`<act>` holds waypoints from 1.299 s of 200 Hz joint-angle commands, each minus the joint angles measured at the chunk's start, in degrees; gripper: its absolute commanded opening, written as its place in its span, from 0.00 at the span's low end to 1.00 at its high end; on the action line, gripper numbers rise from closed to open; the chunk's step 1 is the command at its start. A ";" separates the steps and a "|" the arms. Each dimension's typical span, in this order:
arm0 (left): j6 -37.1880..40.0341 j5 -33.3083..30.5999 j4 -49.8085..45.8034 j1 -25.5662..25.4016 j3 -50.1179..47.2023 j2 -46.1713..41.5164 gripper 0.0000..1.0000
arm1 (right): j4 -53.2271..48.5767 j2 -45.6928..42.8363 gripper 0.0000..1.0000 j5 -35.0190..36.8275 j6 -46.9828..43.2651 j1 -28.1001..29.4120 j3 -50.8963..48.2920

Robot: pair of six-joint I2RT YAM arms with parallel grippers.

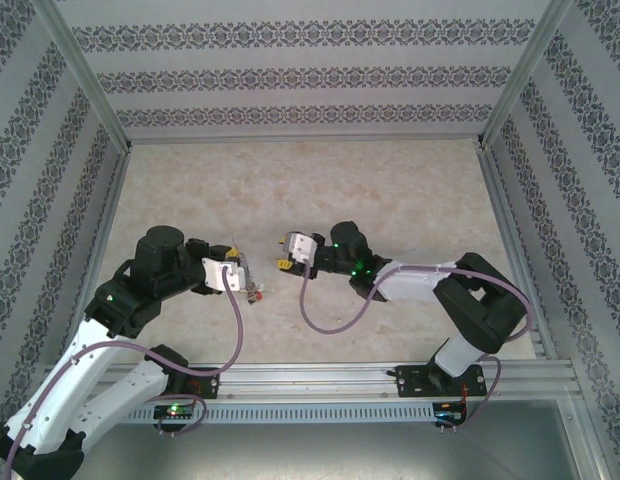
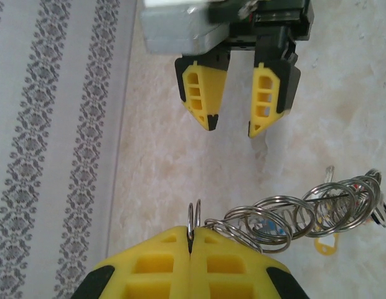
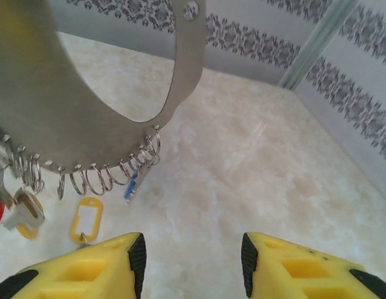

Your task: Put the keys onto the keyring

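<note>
The table (image 1: 390, 190) is a pale beige marbled surface.

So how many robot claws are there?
2. The left gripper is at the left, pinched shut on the keyring. The right gripper faces it from the right, open and empty. I don't think any more are hidden.
</note>
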 commanded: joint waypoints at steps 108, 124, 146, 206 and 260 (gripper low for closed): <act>-14.39 -11.72 -8.90 11.58 4.31 -0.03 0.00 | -25.87 14.88 0.36 -12.91 -6.50 5.01 15.03; -14.61 -12.26 -10.80 11.83 4.58 1.13 0.00 | -30.48 16.15 0.37 -15.05 -9.33 4.35 18.17; -15.47 -9.80 -10.00 12.25 3.74 -0.03 0.00 | -36.17 19.09 0.39 -16.19 -10.67 4.84 22.54; -17.48 -7.34 -11.07 12.95 4.10 0.27 0.00 | -29.91 22.00 0.38 -12.85 -5.22 5.30 21.99; -17.54 -7.16 -11.40 12.95 3.95 0.03 0.00 | -30.26 24.33 0.35 -14.77 -3.67 5.17 23.78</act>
